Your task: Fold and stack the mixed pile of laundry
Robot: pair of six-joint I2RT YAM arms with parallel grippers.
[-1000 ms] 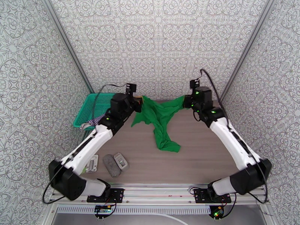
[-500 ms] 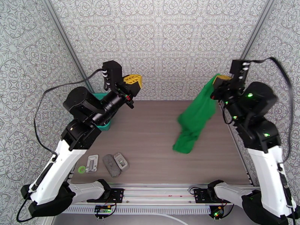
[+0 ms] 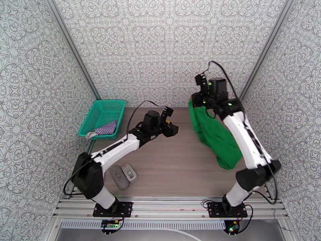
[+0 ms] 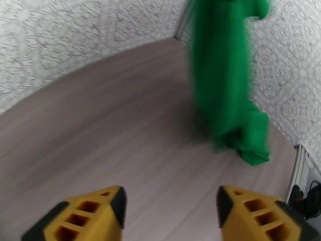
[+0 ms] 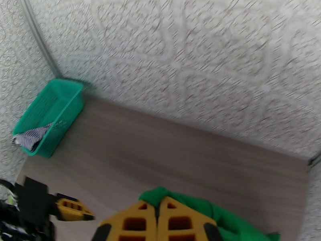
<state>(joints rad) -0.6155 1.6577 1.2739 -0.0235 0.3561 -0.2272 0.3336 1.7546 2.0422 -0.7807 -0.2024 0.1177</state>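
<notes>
R end effector (image 5: 157, 206) clenched on green shirt (image 3: 214, 137), L end effector (image 4: 170, 192) released, basket (image 3: 88, 123) apart.

I can read no lettering, numbers or brand marks on any of my feeds. The wall panels (image 3: 168, 45) carry only an ornamental pattern, and the small grey objects (image 3: 123, 175) at lower left are too small to show markings.

you have a grey-brown wood-grain table (image 3: 172, 169) carrying a teal mesh basket (image 3: 105, 113) in its far left corner, two small grey objects (image 3: 119, 177) side by side near its front left edge, and the bunched lower end of the green shirt (image 3: 210, 131) on its right side.
</notes>
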